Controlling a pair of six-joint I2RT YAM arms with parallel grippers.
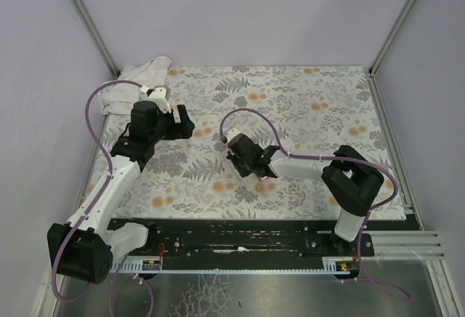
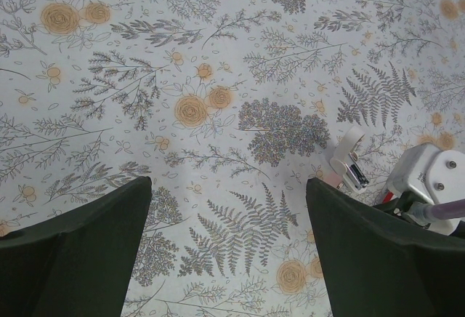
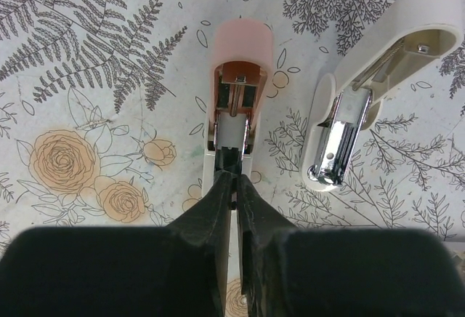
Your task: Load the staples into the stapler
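While left fingers [image 2: 80, 251] gape, right fingers [image 3: 216, 211] closed, one pink stapler [image 3: 243, 48], one cream stapler [image 3: 347, 113].

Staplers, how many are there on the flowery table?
2. The pink plastic stapler lies open at the tips of the right tool; the cream plastic stapler lies open beside it, not touching. Others may be hidden.
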